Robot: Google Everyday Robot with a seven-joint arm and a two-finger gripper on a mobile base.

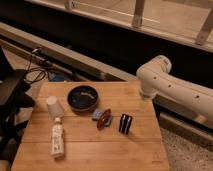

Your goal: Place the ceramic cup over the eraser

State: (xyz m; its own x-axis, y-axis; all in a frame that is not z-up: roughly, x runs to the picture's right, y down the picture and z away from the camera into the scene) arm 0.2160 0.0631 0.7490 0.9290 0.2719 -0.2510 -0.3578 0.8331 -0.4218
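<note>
The ceramic cup is small, white and tapered, and stands tilted on the left part of the wooden table. A small black block with white stripes, which looks like the eraser, stands right of the table's middle. My white arm bends over the table's far right corner. My gripper is out of view, so no fingers show near the cup or the eraser.
A dark blue round bowl sits at the back middle. A white labelled bottle lies front left. A small blue object and a red one lie beside the eraser. Cables lie on the floor at left.
</note>
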